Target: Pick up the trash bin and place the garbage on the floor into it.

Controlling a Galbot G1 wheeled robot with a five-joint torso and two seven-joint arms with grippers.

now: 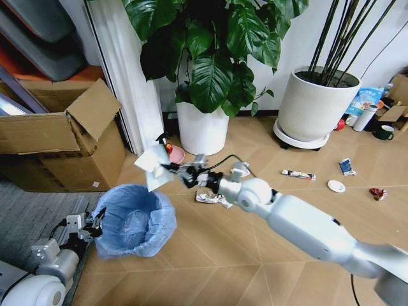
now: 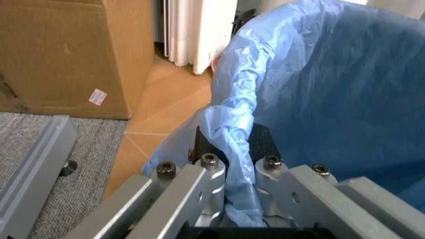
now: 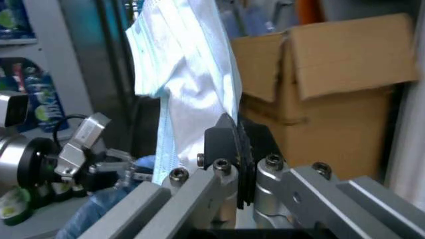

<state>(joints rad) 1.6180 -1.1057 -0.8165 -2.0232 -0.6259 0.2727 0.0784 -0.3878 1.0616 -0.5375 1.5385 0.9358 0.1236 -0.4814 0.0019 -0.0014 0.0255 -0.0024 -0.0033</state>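
Here the left gripper (image 1: pixel 95 224) is clamping its jaws on the rim of the small round trash bin lined with a crinkled light-blue plastic bag (image 1: pixel 135 220), holding it low over the light tan chevron wooden floor (image 1: pixel 223 255). The right gripper (image 1: pixel 171 169) is pinching what looks like a pale blue face mask (image 1: pixel 153 167) just above the bin's far edge. Other litter is lying on the floor near the white plant pots (image 1: pixel 203 127).
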